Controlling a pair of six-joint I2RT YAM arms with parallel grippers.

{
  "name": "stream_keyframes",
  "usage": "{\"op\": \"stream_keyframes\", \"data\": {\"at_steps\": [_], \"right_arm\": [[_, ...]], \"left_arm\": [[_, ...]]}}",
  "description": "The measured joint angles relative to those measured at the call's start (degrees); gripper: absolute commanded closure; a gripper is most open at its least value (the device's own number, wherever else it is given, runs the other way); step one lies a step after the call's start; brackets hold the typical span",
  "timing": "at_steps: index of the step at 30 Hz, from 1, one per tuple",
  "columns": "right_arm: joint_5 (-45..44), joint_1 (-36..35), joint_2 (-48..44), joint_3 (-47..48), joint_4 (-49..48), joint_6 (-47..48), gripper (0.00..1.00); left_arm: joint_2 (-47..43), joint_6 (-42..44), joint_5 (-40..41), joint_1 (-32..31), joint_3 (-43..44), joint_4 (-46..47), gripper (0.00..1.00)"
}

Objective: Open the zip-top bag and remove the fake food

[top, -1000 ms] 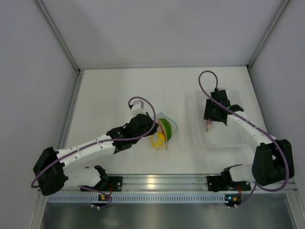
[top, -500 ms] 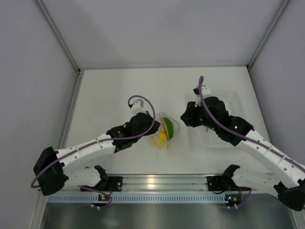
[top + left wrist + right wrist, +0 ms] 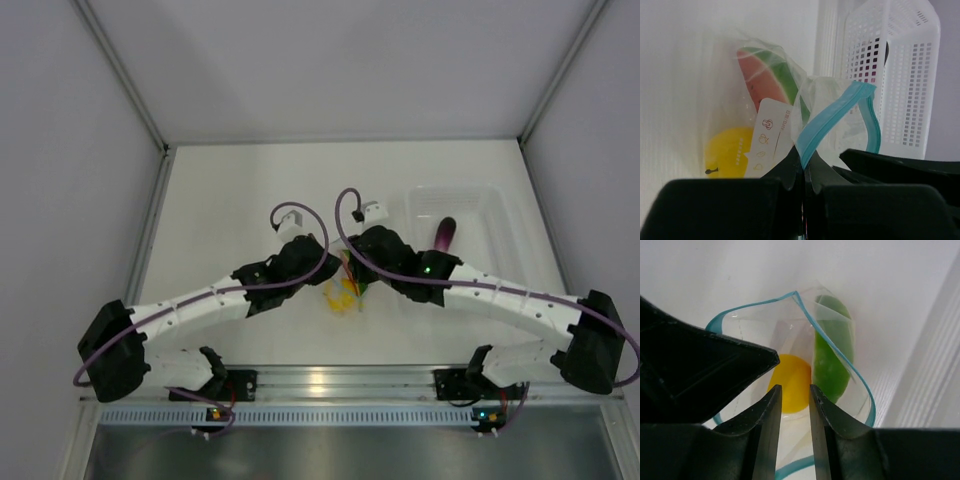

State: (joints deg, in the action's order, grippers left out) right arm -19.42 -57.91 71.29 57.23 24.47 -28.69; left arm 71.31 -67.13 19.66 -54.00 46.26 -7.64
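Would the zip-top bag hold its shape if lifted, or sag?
Probably floppy: the zip-top bag is creased, and its teal zip strip bows where the left gripper pinches it. The round yellow fruit inside may roll and shift its weight.
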Motion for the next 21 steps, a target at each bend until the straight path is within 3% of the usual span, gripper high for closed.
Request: {"op": "stream_keyframes", "data": {"at_steps": [13,21], "right_arm": [[-0.98,5.38,10.34,-5.35,-8.07,2.29,0.67],[3.23,5.99,15.32,-6.23,-10.78,2.71,0.58]], "left_arm": [[6.08,-2.23,-3.76,0.0,0.0,2.19,1.0],[6.29,-2.19,-4.35,0.26,-0.63,2.97,1.0]]}}
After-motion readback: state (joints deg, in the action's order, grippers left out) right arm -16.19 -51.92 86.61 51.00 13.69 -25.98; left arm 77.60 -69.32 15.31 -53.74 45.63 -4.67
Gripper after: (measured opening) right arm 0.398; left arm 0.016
